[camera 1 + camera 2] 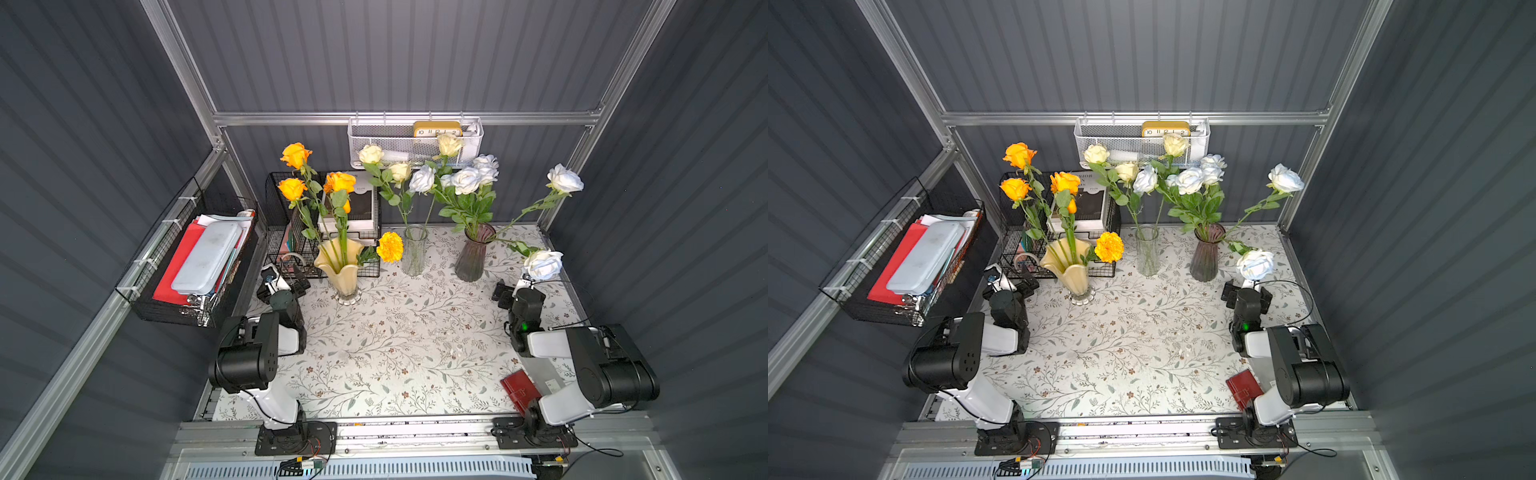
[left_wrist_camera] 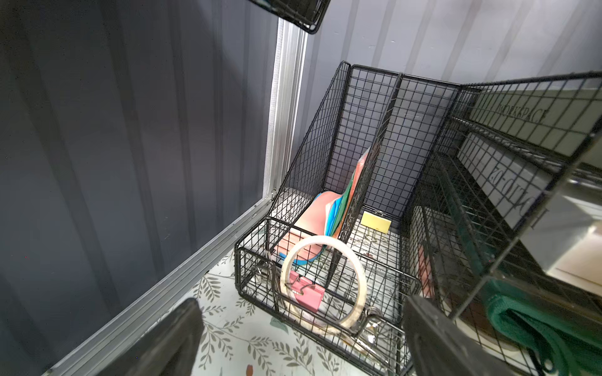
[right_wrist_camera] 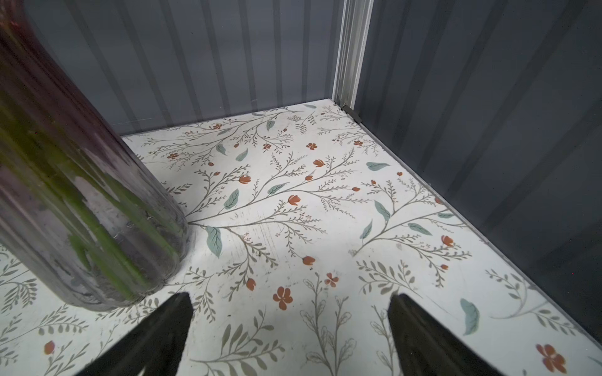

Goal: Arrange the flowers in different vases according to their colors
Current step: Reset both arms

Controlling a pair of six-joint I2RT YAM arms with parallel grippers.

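On the tablecloth (image 1: 395, 353), 3 vases (image 1: 471, 257) hold flowers (image 1: 465, 180); left fingers (image 2: 169, 341), right fingers (image 3: 156, 341) spread empty.

In the right wrist view we see only the lower body of the purple vase (image 3: 81, 195) — the edge cuts the rest, and the stems (image 3: 97, 228) inside are green smears behind ribbed glass. The right gripper (image 3: 291, 295) and left gripper (image 2: 303, 301) each show just two dark fingers (image 3: 156, 338) running off the frame. In both top views a white rose (image 1: 542, 264) covers part of the right gripper, the right arm (image 1: 557, 345) hides part of a flat red thing (image 1: 517, 390) we cannot name, and a basket (image 1: 415, 145) hides the clock (image 1: 437, 128) below its top.
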